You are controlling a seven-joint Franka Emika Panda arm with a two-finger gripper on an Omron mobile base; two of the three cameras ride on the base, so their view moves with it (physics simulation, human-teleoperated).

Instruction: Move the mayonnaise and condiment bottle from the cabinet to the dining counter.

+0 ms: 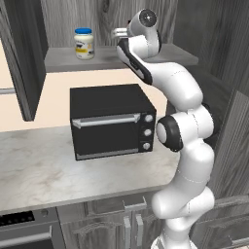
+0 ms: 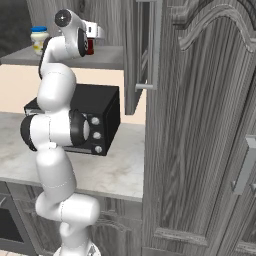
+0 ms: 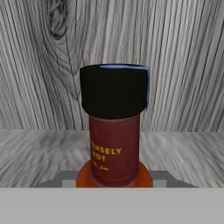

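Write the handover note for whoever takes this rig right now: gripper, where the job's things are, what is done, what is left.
Gripper: reached into the open cabinet, at the condiment bottle; the frames do not settle whether the jaws have closed on it.
Condiment bottle: upright on the cabinet shelf, right in front of the hand camera.
Mayonnaise: upright on the same shelf, off to the arm's left, untouched.
Done: nothing delivered yet.
Left: secure the bottle, carry it to the dining counter, then return for the mayonnaise.

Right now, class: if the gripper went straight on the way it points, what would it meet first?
The condiment bottle, standing upright dead centre in the hand view, very close. Behind it is the cabinet back wall. How near the fingers are to the bottle can't be judged.
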